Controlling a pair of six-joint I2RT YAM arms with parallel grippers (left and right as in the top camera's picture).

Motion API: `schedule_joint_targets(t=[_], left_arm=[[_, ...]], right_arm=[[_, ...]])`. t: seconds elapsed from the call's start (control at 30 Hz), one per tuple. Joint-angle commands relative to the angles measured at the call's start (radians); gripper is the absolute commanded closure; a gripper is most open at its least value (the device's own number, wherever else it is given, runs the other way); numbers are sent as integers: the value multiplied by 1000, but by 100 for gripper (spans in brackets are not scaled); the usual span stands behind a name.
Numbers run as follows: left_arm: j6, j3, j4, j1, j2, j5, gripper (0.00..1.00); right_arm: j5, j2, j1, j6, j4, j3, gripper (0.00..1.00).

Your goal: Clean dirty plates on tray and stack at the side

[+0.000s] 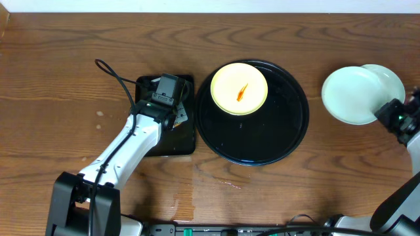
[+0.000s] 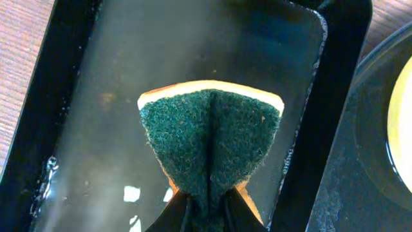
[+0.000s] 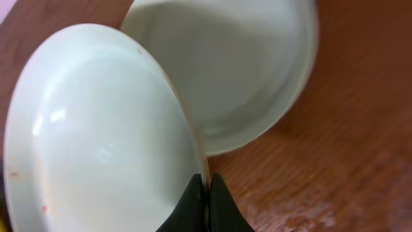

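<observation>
Overhead has the yellow plate [image 1: 239, 88] sitting on the tray [image 1: 275, 141], in its far left part, with an orange smear [image 1: 241, 92] right in the middle, so that one isn't cleaned yet. Nothing else is on the tray.

The two mint ones are off to the right on the table [image 1: 65, 65]. The right gripper [image 3: 207, 193] is clamped shut on the rim of a mint plate [image 3: 96, 129], holding it tilted so it overlaps the other mint plate [image 3: 238, 64], which lies flat on the wood. Can't tell if the two actually touch. The held one looks mostly clean, just a couple of faint reddish specks near its edge.

Meanwhile the left gripper [image 2: 206, 209] is nearly closed, pinching a folded green sponge [image 2: 212, 135] over the small tray [image 2: 84, 77], which looks wet.

My read: two of the three plates are off the tray and wiped, and the second is mid-stack, not let go of yet. What's left is to set that one down, scrub the yellow plate and move it onto the pile.
</observation>
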Motion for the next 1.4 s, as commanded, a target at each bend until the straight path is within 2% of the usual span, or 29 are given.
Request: schedule_joint_targets(t=[0.0,0.23,0.53,0.57,0.63,0.67,0.77,0.87,1.0,1.1,1.37], left_arm=[[13,-3,-3,3,-6,-19,87],[13,-3,-3,3,-5,-19,86],[13,-3,-3,3,-6,0,86],[13,-3,-4,3,-6,9,86],[13,-3,-3,3,-6,18,86],[13,-3,-3,3,-5,18,87],[13,-3,1,3,-6,18,86],[13,-3,1,3,-6,18,86],[13,-3,1,3,-6,18,86],[13,-3,1,3,-5,18,86],[13,-3,1,3,-5,18,86]], right_arm=[[141,-19,5,110,48,16,99],[282,-4,9,153,148,16,99],[289,108,8,162,348,16,99],[289,119,8,162,360,16,97],[285,135,8,162,370,16,81],[274,140,8,161,369,16,76],[204,142,9,124,356,16,78],[41,142,11,67,354,16,89],[-219,142,47,19,282,16,89],[-337,142,109,-23,169,16,84],[-314,142,358,-217,-27,16,83]])
